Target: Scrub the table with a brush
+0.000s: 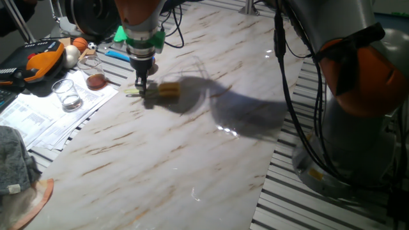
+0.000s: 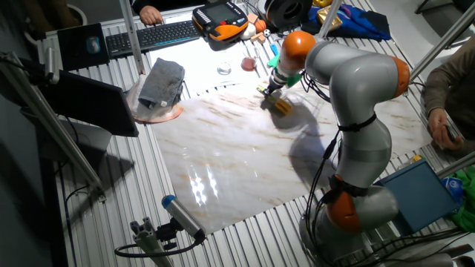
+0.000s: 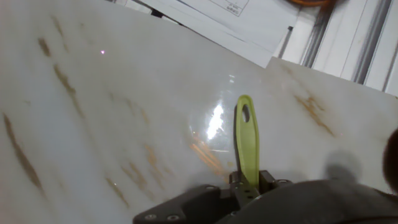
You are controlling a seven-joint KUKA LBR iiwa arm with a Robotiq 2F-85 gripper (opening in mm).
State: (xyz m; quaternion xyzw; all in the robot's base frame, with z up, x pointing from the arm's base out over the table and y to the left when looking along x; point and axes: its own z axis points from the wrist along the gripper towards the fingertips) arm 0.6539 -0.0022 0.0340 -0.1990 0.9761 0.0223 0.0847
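One surface [image 1: 160,147], one brush [image 1: 167,90], one end effector [image 1: 141,85]. Two glasses [image 1: 67,94] stand on one spread of papers [image 1: 38,121]. One grey cloth [image 2: 162,81], one keyboard [image 2: 152,35], one orange pendant [image 2: 221,20].

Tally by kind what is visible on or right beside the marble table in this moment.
Brush, handle held in the gripper: 1
Clear glasses: 2
Grey cloth: 1
Keyboard: 1
Orange-and-black pendant: 1
Total of these: 6, not counting the table.
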